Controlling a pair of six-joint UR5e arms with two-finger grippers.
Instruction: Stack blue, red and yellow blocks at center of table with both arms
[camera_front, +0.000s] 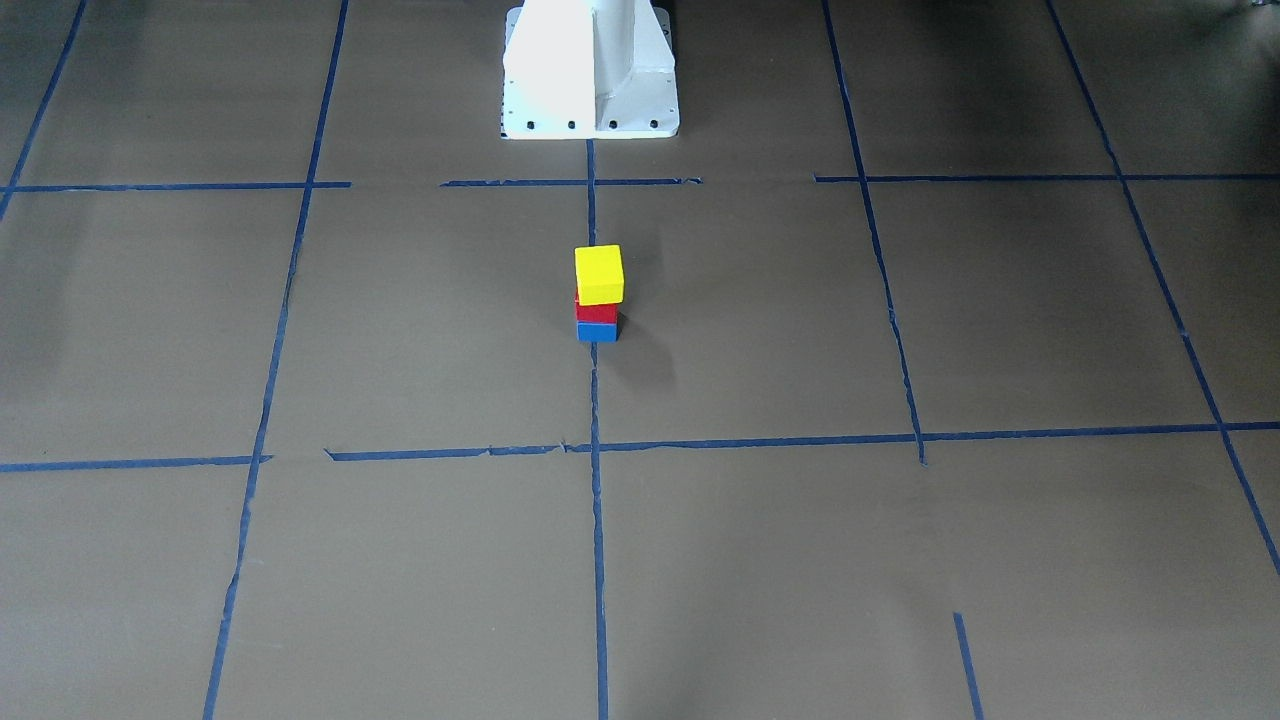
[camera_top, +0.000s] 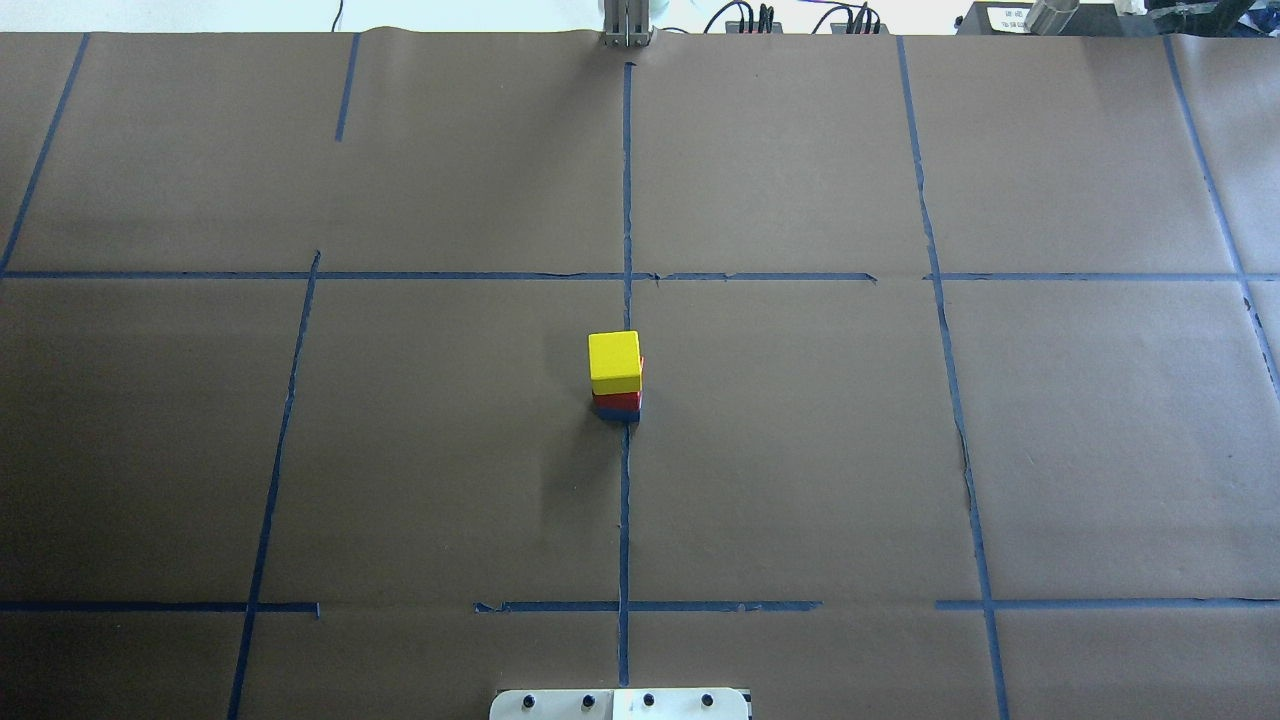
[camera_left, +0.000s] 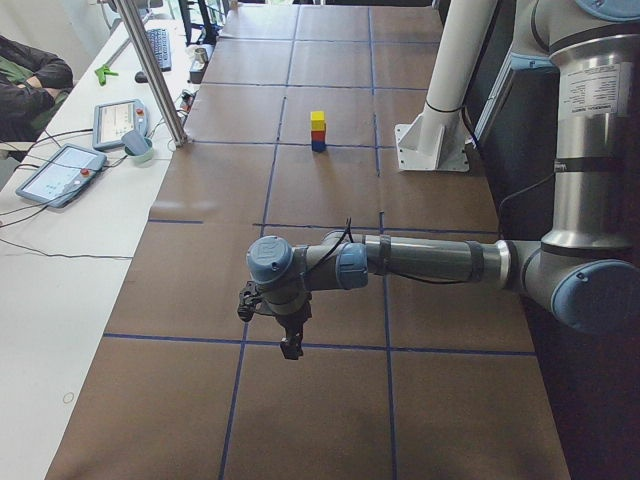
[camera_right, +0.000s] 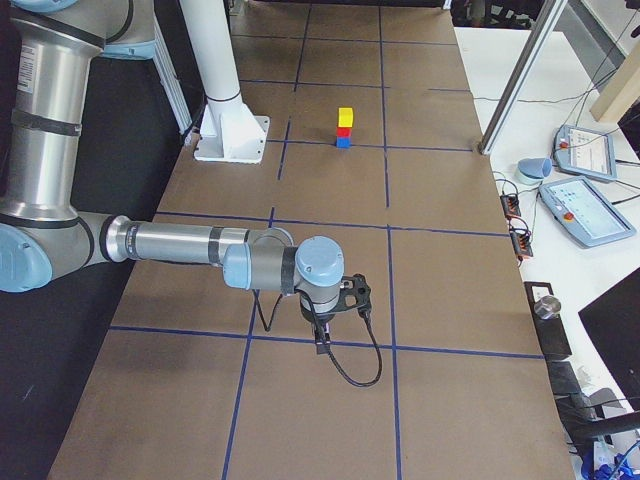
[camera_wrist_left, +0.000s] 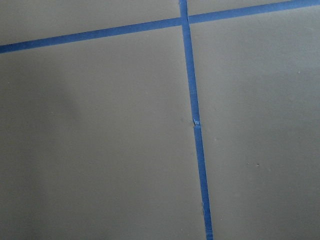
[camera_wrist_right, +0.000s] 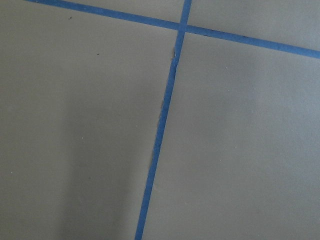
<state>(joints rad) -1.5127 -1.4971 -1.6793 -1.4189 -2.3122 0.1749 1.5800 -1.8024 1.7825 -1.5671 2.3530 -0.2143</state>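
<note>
1. The three blocks stand in one stack mid-surface, on the centre blue tape line (camera_front: 597, 520).
2. The blue block (camera_front: 597, 331) is at the bottom, resting on the surface (camera_front: 800, 330).
3. The red block (camera_front: 596, 312) sits on the blue one, touching it.
4. The yellow block (camera_front: 598, 272) is on top, upright and roughly squared with the two below. In the overhead view a sliver of red shows past its right edge.
5. Nothing touches the stack, and both arms are well apart from it.
6. The left arm (camera_left: 420, 262) reaches out over the left end of the surface, wrist turned down, its jaws hanging well above a tape crossing. Only a side view shows them, so cannot tell if they are open or closed.
7. The right arm (camera_right: 190, 243) does the same over the right end, its jaws pointing down near a tape line, with a cable looping beside them. Cannot tell their state either.
8. Both wrist cameras show only brown surface and crossed blue tape.
9. The white robot base (camera_front: 590, 70) stands at the robot's edge, behind the stack.
10. Two tablets (camera_left: 60, 172) lie on the side bench beyond the far edge.
</note>
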